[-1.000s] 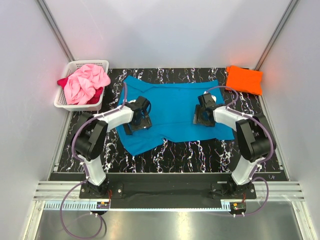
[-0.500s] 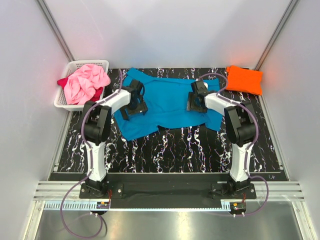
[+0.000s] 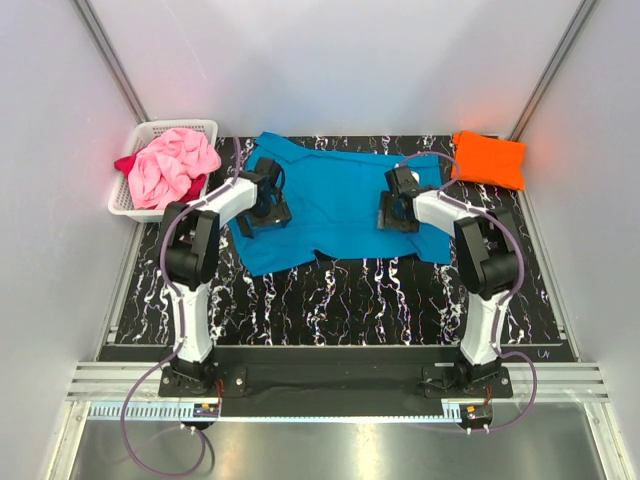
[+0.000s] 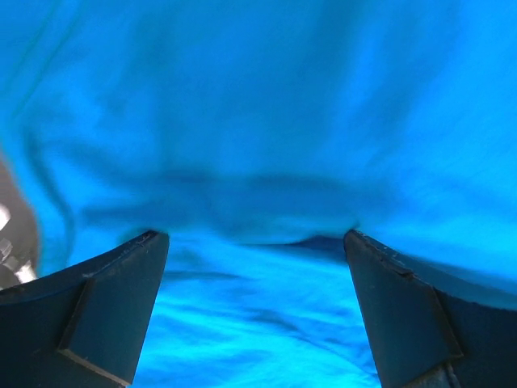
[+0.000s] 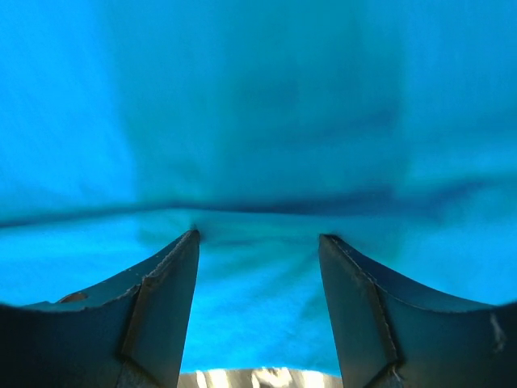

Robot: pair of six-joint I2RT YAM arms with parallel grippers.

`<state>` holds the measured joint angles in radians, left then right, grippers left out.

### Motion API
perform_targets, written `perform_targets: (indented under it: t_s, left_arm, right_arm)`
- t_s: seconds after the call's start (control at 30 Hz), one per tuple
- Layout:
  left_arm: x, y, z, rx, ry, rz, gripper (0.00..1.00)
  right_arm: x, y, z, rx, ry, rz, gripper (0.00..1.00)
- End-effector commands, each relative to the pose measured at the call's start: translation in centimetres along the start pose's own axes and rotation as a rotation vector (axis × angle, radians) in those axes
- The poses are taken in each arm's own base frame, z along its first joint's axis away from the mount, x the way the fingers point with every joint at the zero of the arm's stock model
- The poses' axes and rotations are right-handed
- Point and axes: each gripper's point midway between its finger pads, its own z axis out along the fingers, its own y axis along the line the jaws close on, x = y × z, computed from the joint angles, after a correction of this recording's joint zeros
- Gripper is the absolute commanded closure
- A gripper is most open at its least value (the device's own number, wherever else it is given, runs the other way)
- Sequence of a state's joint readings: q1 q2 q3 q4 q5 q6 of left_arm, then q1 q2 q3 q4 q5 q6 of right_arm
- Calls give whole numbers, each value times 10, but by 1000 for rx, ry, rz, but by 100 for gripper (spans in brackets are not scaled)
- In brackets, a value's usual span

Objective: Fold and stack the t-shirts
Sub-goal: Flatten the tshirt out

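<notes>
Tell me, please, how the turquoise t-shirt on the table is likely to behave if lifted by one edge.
The turquoise t-shirt would probably droop limply: it lies flat on the table with soft wrinkles. It looks thin, so likely light. Pushed, it would likely bunch, as its rippled near hem hints.

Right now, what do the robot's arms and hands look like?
The left arm and right arm have white links, black joints, and purple cables looping alongside. The left hand and right hand are black, each with two wedge-shaped fingers.
</notes>
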<state>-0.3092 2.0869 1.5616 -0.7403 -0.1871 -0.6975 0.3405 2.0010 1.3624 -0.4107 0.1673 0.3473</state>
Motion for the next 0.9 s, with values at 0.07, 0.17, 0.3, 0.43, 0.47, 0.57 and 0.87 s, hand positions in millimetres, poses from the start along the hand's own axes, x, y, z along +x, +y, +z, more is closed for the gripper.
perform_targets:
  t_s: [0.07, 0.17, 0.3, 0.43, 0.47, 0.57, 0.87]
  left_arm:
    - [4, 26, -37, -20, -69, -25, 1]
    - [17, 38, -41, -35, -60, -36, 1]
    - [35, 45, -46, -43, -56, -21, 1]
    - [46, 36, -55, -11, -56, 2, 1]
    - [48, 34, -56, -4, -57, 6, 1]
    - [48, 26, -67, 35, -73, 19, 1]
    - [34, 18, -76, 57, -120, 25, 1]
  right_arm:
    - [15, -16, -48, 10, -20, 42, 32]
    - [34, -20, -60, -9, 0, 56, 33]
    - [57, -27, -73, -12, 13, 68, 34]
    - [65, -33, -80, -4, 7, 71, 34]
    - [65, -33, -81, -3, 4, 69, 33]
    - [59, -32, -83, -5, -11, 56, 34]
    - [32, -32, -70, 52, -38, 16, 30]
